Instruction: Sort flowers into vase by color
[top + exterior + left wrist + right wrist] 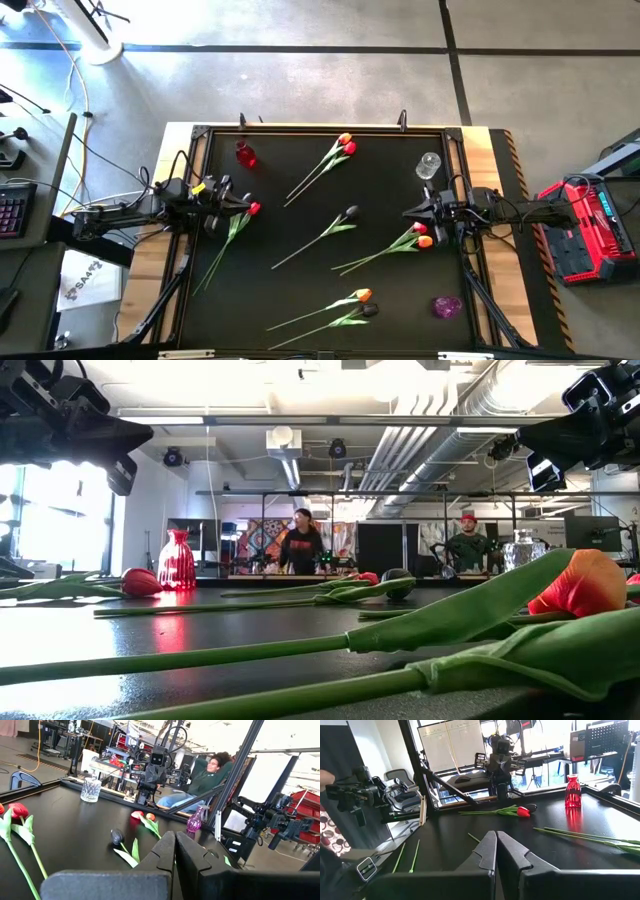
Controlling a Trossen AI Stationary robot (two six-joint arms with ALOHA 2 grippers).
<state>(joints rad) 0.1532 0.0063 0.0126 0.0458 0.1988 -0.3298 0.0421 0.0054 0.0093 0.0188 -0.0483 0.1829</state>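
Note:
Several artificial tulips lie flat on the black table (300,290). A red one (254,208) lies just beside my left gripper (243,200). An orange and red pair (345,145) lies near the far edge and a black one (351,212) in the middle. A red and orange pair (422,236) lies below my right gripper (408,212). An orange (363,295) and a black one (370,310) lie near the front. Both grippers hover above the table, shut and empty (175,851) (496,851).
A red vase (245,154) stands far left, a clear glass vase (428,165) far right, and a purple vase (446,306) near right. A raised frame (320,128) rims the table. People sit in the room beyond (302,540).

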